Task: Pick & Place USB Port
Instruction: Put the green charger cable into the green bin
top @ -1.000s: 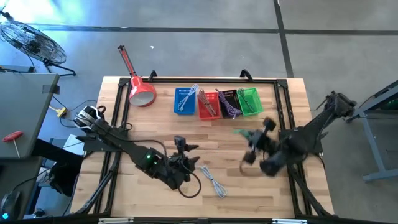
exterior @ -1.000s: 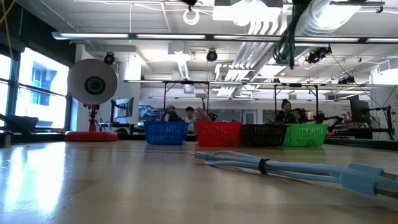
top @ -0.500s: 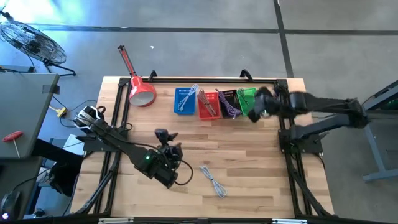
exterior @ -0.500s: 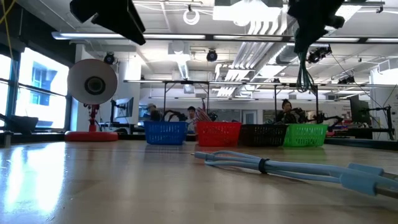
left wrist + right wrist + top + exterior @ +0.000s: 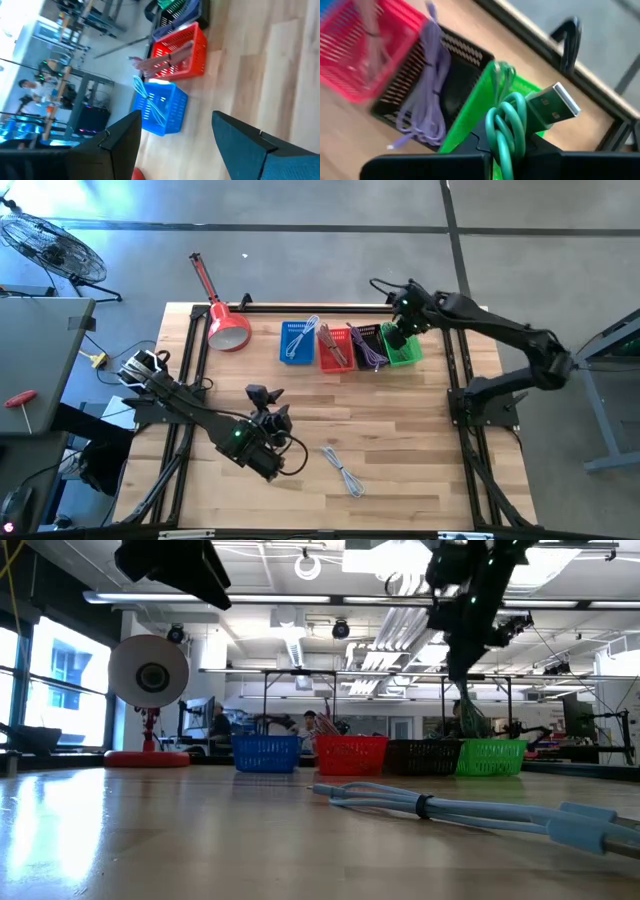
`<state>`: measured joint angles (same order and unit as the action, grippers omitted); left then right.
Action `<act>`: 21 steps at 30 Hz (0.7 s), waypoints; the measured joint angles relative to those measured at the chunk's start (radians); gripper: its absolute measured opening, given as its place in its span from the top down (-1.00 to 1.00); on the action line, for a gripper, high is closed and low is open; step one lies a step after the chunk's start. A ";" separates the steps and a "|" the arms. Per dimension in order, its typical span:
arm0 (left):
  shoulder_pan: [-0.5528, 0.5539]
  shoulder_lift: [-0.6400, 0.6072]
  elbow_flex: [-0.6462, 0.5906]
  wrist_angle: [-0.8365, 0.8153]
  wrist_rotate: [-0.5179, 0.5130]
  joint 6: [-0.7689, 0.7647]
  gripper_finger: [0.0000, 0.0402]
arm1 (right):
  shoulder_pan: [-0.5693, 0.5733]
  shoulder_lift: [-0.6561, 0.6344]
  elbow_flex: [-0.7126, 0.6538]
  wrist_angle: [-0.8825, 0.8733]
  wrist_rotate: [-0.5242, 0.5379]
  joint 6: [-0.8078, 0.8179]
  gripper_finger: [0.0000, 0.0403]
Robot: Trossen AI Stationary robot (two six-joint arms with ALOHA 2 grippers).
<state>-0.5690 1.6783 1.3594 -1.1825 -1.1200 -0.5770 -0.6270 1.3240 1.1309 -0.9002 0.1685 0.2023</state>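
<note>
My right gripper hovers over the green basket at the table's far edge, shut on a coiled green USB cable. In the low view the cable dangles above that basket. A light blue cable lies flat on the wood nearer the near edge; it fills the foreground of the low view. My left gripper is open, raised above the table left of the blue cable, and holds nothing. My right gripper pinches the coiled green bundle between its two fingers. The silver USB plug sticks out past the fingertips. The cable is lifted clear, with loops hanging below the gripper over the green basket.
Along the far edge stand a blue basket, a red one, a black one holding a purple cable, and the green one. A red lamp sits far left. A dark frame runs along the table's sides.
My right arm has swung from the table's right middle up to the far edge, carrying the green cable, and now hangs it over the green basket. My left gripper has drawn back a little toward the table's left. The blue cable has not moved.
</note>
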 joint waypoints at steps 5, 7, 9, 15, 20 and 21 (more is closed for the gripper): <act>0.000 0.000 0.000 0.003 0.066 -0.015 -0.17 | -0.034 0.116 0.000 -0.005 -0.045 -0.002 0.96; 0.000 0.000 0.000 0.003 0.071 -0.016 -0.17 | -0.035 0.160 0.000 -0.005 -0.045 -0.005 0.96; 0.000 0.000 0.000 0.004 0.071 -0.016 -0.17 | -0.036 0.202 0.000 -0.004 -0.045 -0.006 0.96; 0.000 0.000 0.000 0.005 0.062 -0.016 -0.17 | -0.040 0.308 0.000 0.008 -0.061 -0.006 0.96; -0.001 0.000 0.000 0.004 0.008 -0.006 -0.17 | -0.040 0.333 0.000 0.016 -0.025 -0.004 0.70; -0.001 0.000 0.000 0.005 0.004 -0.006 -0.17 | -0.040 0.331 0.000 0.015 -0.018 -0.004 0.62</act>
<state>-0.5697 1.6783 1.3594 -1.1774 -1.1164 -0.5834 -0.6666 1.6549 1.1309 -0.8851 0.1508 0.1982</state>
